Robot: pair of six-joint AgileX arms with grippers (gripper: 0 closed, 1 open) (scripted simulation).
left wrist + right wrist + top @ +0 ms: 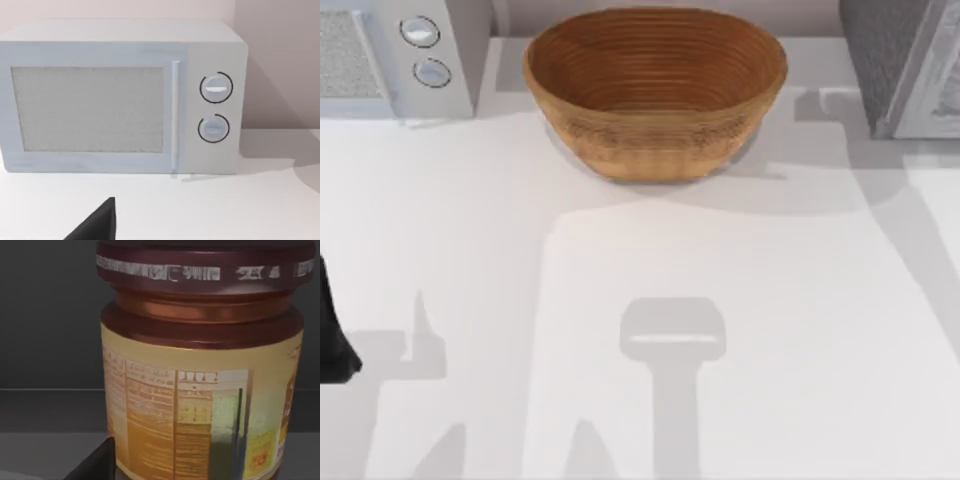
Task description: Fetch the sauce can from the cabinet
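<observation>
At the table's left edge, near side, a dark part of the left arm (pixel 334 335) pokes into the top view; whether its claw is released or clenched I cannot tell, though one black fingertip (pixel 97 222) shows in the left wrist view, low above the white table (pixel 620 300). Far left stands the white appliance (pixel 395 55) with two round knobs, and the left wrist camera faces its door and vertical handle. At the far middle sits the large woven brown basket (pixel 655 90) (oval, seemingly holding nothing). At the far right corner is the cabinet (pixel 905 65), dark-grey and speckled, with its pale framed door panel. The sauce can (pixel 200 375) stands upright on a grey surface in a dark enclosure, very close to the right wrist camera: maroon lid, reddish-brown shoulder, yellowish printed label. A black fingertip (pixel 95 462) of the right gripper lies just beside the can's base; whether that claw grasps it I cannot tell.
</observation>
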